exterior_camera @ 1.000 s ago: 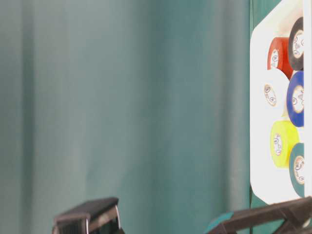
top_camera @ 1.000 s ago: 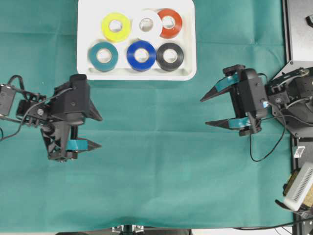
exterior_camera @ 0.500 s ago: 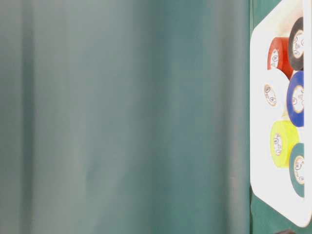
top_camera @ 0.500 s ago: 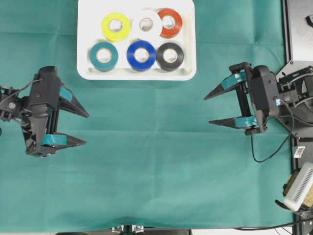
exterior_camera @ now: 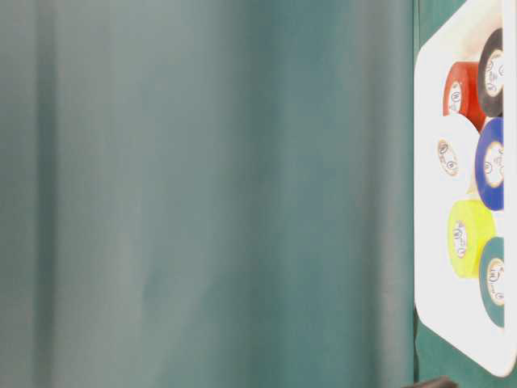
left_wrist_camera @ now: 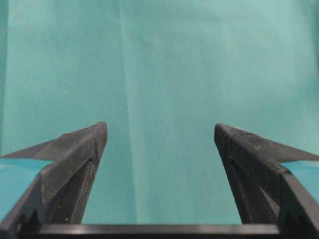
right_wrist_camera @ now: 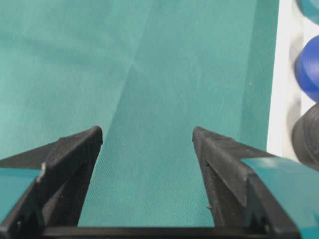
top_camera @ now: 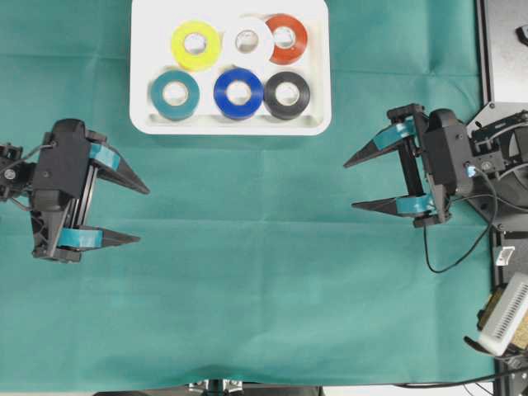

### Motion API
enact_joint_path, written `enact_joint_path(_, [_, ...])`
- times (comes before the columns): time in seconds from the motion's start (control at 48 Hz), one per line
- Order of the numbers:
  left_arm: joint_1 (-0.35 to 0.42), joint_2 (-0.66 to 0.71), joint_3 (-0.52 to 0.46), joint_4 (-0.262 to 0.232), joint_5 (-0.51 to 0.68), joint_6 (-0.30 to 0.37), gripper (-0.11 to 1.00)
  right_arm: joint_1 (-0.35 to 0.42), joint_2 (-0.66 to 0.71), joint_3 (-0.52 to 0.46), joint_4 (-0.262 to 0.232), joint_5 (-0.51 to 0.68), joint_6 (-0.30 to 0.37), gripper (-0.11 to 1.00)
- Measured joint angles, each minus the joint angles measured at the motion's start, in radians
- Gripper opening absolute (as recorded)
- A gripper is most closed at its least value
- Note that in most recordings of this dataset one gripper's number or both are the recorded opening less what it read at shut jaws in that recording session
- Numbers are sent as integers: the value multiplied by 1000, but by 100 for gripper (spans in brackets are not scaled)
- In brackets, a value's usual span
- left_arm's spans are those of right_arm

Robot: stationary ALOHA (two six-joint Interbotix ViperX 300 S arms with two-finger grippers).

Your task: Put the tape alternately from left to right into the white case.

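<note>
White case [top_camera: 230, 122] holding tape [top_camera: 239, 92], left gripper [top_camera: 138, 214], right gripper [top_camera: 351, 184] gaping empty, well apart

Six tape rolls [top_camera: 238, 68] in case [top_camera: 144, 82], apparently 2 rows of 3.

I see the white case [top_camera: 230, 125] lying flat on the green cloth, a shallow rounded tray, well ahead of and between my two sets of open jaws, touching neither; all six rolls lie flat inside it in two rows; the yellow roll [top_camera: 195, 44], white roll [top_camera: 247, 39] and red roll [top_camera: 285, 37] fill the row farther from the jaws; the teal roll [top_camera: 174, 94], blue roll [top_camera: 238, 92] and black roll [top_camera: 287, 94] fill the nearer row; each shows a pale core.
</note>
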Motion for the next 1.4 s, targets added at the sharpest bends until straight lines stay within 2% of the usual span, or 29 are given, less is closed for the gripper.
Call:
enact_joint_path(0.312, [0,-101,63,-2,-2,2,48,0,-100,6,0,15,0,77])
enact_joint_path(0.938, [5,-370,242,0,-2,3,48,0,-400,130,-2,69,0,77])
enact_joint_path(1.396, [37,-584,368,-2,-2,9,48,0,-466,169,0,117,0,77])
